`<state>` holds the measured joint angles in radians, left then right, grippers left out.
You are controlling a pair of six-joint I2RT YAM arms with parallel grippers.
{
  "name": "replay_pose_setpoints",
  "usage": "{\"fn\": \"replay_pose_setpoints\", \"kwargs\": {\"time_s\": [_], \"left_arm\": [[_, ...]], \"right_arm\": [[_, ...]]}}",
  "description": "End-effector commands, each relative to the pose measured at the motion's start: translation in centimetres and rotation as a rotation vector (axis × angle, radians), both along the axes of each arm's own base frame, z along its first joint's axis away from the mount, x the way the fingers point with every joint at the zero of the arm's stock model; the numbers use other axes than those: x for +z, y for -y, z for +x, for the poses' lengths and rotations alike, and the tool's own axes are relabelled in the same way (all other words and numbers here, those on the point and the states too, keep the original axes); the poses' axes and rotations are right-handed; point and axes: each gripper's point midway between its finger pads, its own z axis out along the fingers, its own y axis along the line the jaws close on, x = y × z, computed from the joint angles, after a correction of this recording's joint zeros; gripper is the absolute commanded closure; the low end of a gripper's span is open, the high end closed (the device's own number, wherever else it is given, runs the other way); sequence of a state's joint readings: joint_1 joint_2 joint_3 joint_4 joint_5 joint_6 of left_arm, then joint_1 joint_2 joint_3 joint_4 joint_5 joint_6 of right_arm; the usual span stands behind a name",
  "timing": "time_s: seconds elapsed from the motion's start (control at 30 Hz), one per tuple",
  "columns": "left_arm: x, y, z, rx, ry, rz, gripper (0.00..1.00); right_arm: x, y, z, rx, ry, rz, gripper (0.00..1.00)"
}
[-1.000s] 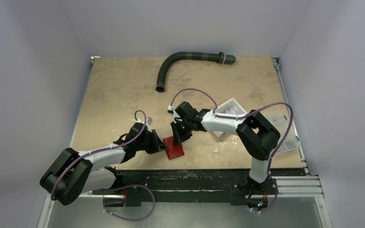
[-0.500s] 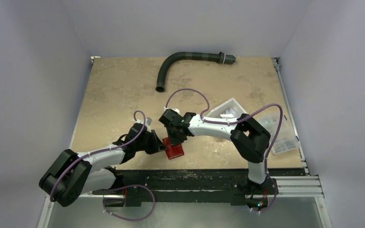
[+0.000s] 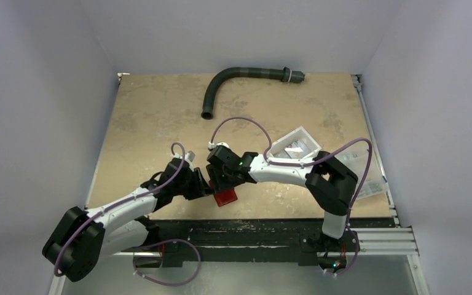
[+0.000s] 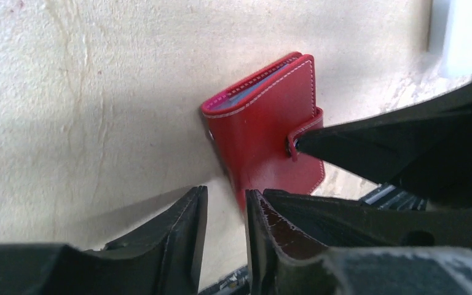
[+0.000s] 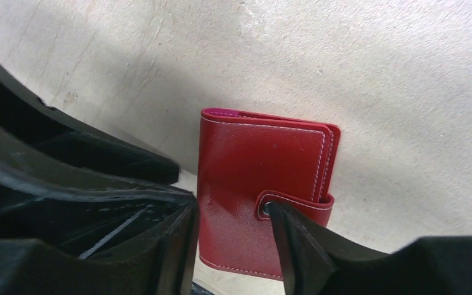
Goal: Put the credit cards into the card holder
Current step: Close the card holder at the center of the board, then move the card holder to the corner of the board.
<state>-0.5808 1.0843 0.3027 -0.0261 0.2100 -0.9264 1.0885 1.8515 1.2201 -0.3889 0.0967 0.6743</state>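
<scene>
Closed card holder [image 5: 255,172] flat on the worktop [image 3: 153,117], met from opposite sides by both arms. The right fingers [image 5: 295,246] stand open over it. One tip rests on the snap tab [image 5: 289,203] at the holder's opening edge, and the other runs just beside its folded spine, so the red cover lies between and just ahead of them. The holder's longer side runs roughly along the line these fingers point. The left fingers [image 4: 181,227] are parted by a narrow gap with bare worktop showing through, gripping nothing. The holder's near corner sits just beyond one tip. Both arms are close, but only the right one touches the holder. The coming move appears to turn on the tab: it is fastened, and it lies directly under the right fingertip, on the side away from the left fingers. The two sets of fingers crowd each other, leaving little room to swing the cover. Pale flat pieces, probably the credit cards [image 3: 295,148], lie in a white bin [image 3: 283,138], well behind the right fingers along their arm. A clear compartmented box [image 3: 369,184] and a dark hose [image 3: 221,78] lie well clear.
</scene>
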Motion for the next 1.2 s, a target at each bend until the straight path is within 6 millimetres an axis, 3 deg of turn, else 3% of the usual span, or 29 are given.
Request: {"fn": "replay_pose_setpoints", "kwargs": {"time_s": [0.0,0.13,0.27,0.4,0.53,0.6,0.7,0.8,0.9,1.17], "left_arm": [[5.2,0.6,1.5,-0.036,0.133,-0.010,0.63],[8.0,-0.6,1.7,-0.025,0.191,0.041,0.54],[10.3,-1.5,1.8,-0.019,0.234,0.072,0.51],[13.1,-1.8,1.8,0.000,0.286,0.052,0.50],[15.6,-1.8,1.7,0.010,0.324,0.015,0.49],[16.6,-1.8,1.3,0.006,0.340,-0.012,0.49],[17.0,-1.7,0.7,-0.006,0.342,-0.039,0.48],[17.6,-1.6,0.4,-0.011,0.351,-0.056,0.48],[19.3,-1.6,0.2,-0.016,0.380,-0.081,0.48],[25.4,-3.1,-0.6,0.014,0.499,-0.108,0.48]], "right_arm": [[4.5,-0.7,0.1,0.110,0.015,0.103,0.41],[6.7,1.6,-0.1,0.153,0.018,0.191,0.35],[5.2,4.7,-0.6,0.133,-0.014,0.272,0.37],[4.5,4.8,-0.8,0.088,-0.001,0.398,0.44],[4.4,4.6,-0.3,0.045,0.058,0.467,0.60],[3.7,5.0,-0.4,0.035,0.073,0.461,0.61],[2.4,4.9,-0.9,0.052,0.076,0.445,0.51],[1.8,3.7,-1.2,0.074,0.070,0.484,0.51],[1.2,1.6,-1.4,0.042,0.053,0.497,0.60],[1.5,-8.3,-2.6,-0.021,0.094,0.495,0.62]]}}
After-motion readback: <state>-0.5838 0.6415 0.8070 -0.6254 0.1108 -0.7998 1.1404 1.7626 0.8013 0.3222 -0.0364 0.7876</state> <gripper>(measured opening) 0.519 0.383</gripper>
